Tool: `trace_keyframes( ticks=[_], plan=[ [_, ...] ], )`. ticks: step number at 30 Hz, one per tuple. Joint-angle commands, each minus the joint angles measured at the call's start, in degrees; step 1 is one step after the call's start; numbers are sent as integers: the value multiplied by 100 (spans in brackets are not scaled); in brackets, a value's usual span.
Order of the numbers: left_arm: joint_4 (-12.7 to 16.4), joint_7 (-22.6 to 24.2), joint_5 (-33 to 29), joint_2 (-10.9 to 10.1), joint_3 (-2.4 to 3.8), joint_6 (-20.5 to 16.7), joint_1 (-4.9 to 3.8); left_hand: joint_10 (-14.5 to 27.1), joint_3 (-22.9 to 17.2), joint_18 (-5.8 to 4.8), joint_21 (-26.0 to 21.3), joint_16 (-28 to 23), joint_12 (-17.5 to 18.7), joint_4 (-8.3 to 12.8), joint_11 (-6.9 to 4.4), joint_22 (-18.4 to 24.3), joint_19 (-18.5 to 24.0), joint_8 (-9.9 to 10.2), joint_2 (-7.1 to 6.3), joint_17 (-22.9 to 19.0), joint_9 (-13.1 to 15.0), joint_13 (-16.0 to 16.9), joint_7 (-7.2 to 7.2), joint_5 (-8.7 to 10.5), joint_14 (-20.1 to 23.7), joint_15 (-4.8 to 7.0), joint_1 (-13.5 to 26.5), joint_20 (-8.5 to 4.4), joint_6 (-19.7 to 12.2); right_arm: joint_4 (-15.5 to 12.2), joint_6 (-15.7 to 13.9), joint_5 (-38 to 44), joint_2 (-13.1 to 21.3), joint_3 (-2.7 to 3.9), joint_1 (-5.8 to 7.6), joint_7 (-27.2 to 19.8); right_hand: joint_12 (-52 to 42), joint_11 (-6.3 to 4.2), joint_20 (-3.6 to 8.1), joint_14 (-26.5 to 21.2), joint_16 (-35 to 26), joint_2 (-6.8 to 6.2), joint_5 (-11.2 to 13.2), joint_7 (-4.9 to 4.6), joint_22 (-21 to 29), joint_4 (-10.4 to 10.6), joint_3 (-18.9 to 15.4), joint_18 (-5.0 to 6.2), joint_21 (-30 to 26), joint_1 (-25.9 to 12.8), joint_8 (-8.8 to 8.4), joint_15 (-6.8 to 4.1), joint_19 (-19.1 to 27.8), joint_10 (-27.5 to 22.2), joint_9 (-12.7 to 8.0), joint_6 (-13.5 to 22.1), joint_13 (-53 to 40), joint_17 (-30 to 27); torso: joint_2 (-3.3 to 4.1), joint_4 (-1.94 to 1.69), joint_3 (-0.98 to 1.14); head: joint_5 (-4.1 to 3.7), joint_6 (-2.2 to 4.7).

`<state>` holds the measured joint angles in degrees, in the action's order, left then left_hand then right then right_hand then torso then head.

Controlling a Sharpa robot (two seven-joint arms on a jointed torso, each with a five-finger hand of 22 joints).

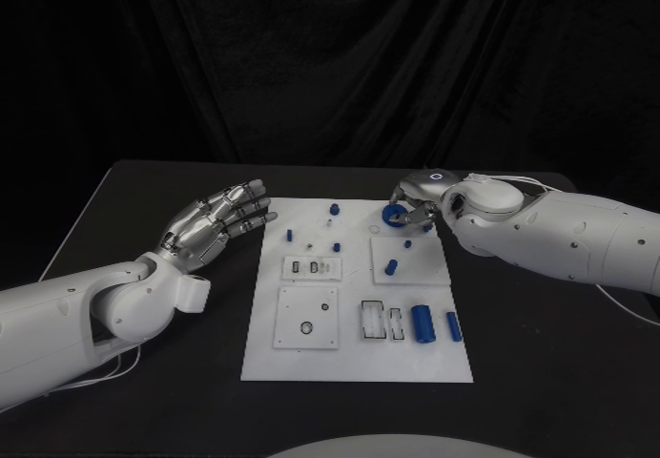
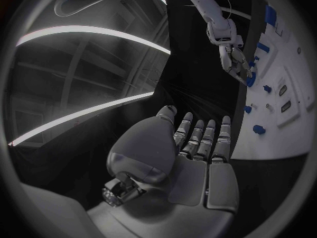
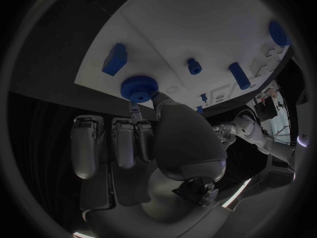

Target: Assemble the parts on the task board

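Black table with one white plate
The black table (image 1: 165,191) carries the white task board (image 1: 358,367), which lies flat at its middle, long side running away from the robot

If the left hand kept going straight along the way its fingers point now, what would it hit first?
Probably the task board: the left hand hovers open beside the task board, fingers aimed down across it. The nearest blue part lies off that line, though depth is unclear.
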<state>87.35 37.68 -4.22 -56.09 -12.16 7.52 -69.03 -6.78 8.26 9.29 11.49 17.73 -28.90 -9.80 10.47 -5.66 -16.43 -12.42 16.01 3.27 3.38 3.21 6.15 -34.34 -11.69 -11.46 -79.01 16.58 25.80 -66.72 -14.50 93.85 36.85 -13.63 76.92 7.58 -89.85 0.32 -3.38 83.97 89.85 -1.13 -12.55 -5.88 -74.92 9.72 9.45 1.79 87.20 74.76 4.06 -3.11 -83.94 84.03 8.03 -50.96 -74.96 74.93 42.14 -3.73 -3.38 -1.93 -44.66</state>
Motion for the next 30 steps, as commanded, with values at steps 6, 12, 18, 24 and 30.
trace_keyframes(
  ticks=[6,12,18,24,30],
  plan=[
    [0,36,0,16,5,112,8,48,-25,-34,23,14,35,-2,3,6,-13,4,46,-8,-4,-6,-2,-23,37,-21,-9,4,-24,24,112,21,3,-22,-59,47,-15,28,-3,603,15,-40,-149,-11,-1228,-208,93,-42,-142,231,61,16,-297,597,69,-127,-1504,1507,1,-4,2,5,-9],
    [-6,26,0,16,5,120,10,48,-25,-34,23,14,35,-2,3,6,-13,4,46,-8,-4,-6,-2,-23,37,-21,-9,4,-24,-4,41,21,24,-22,-61,-9,-15,43,-14,603,15,-24,-104,-28,-1224,-281,158,-40,-156,305,93,29,-290,597,109,-225,-1504,1507,0,7,4,34,-13],
    [-8,10,0,16,5,119,11,53,-34,-36,21,9,43,-2,6,7,-9,11,47,-9,-6,-7,-2,-24,43,-22,-5,4,-35,-64,-164,21,48,-22,-62,-115,-15,52,-26,603,15,-30,96,-24,-1225,-304,158,-39,-166,292,215,38,-288,597,209,-439,-1504,1507,0,12,8,51,-7],
    [-10,-4,0,16,5,120,12,58,-42,-37,19,7,48,-2,7,8,-6,18,46,-10,-8,-8,-2,-24,46,-23,-2,4,-50,-110,-257,20,51,-21,-62,-164,-15,44,-25,603,15,-51,224,-19,-1229,-262,120,-39,-166,225,186,34,-291,597,221,-367,-1504,1507,-2,16,7,64,-15],
    [-14,-15,0,20,6,122,13,58,-42,-37,19,7,48,-2,7,8,-6,18,46,-10,-8,-8,-2,-24,46,-23,-2,4,-50,-149,-356,20,48,-18,-61,-204,-15,44,-24,603,15,-53,276,-19,-1229,-241,107,-39,-168,201,182,33,-291,597,227,-353,-1504,1507,-3,12,4,72,-16]
  ],
)
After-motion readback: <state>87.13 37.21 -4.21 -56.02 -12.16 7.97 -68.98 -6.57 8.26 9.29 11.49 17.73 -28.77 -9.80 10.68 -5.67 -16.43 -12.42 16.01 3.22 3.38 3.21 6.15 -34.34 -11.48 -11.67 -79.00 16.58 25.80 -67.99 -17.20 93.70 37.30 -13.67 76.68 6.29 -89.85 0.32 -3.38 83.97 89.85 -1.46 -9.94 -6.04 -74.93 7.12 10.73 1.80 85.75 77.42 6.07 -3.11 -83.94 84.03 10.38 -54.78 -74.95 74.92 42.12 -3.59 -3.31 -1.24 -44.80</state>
